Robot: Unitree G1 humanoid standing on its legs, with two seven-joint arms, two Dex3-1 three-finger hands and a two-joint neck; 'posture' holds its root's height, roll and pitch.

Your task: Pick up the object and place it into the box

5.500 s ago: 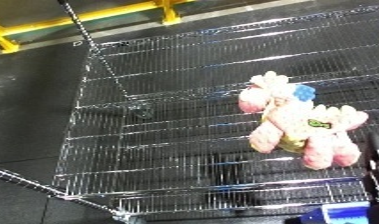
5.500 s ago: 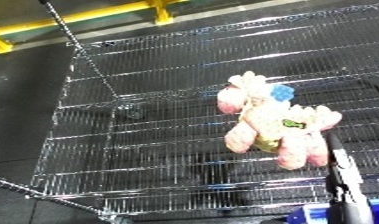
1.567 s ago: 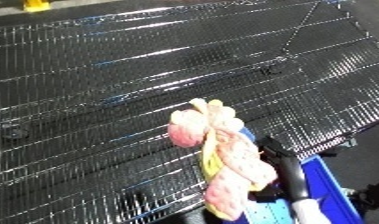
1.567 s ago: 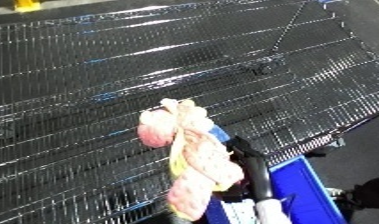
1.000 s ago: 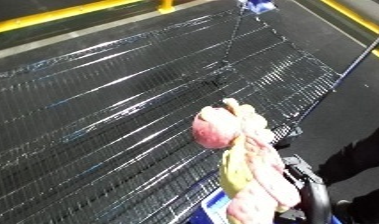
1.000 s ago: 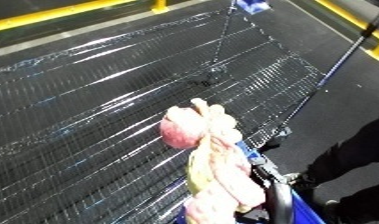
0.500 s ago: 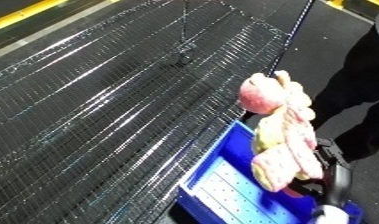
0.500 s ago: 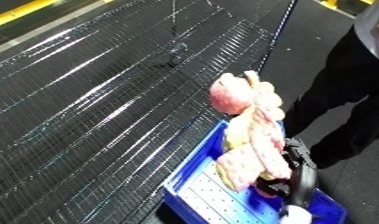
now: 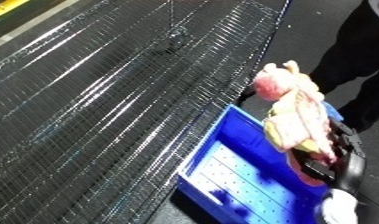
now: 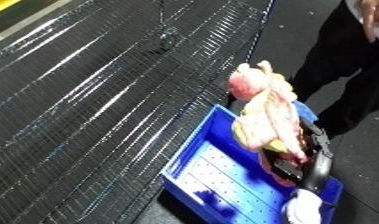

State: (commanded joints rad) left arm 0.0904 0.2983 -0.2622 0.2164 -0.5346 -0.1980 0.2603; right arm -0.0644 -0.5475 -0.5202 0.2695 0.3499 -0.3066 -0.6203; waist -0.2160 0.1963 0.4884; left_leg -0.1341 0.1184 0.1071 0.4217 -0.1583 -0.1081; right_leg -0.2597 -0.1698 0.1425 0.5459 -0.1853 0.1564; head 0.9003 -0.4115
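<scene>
the right hand (image 9: 332, 160), fingers curled around a pink plush toy (image 9: 292, 112), holds it above the blue bin (image 9: 234, 175); lowering it toward the bin's middle before letting go looks wisest.

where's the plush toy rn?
The plush toy is at the right of both eye views, held up in the right hand over the right part of the blue bin, just beside the wire cart.

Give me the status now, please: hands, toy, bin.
Right hand shut on the plush toy, held over the blue bin. Left hand not in view. Toy not released yet. Nothing between toy and bin.
</scene>
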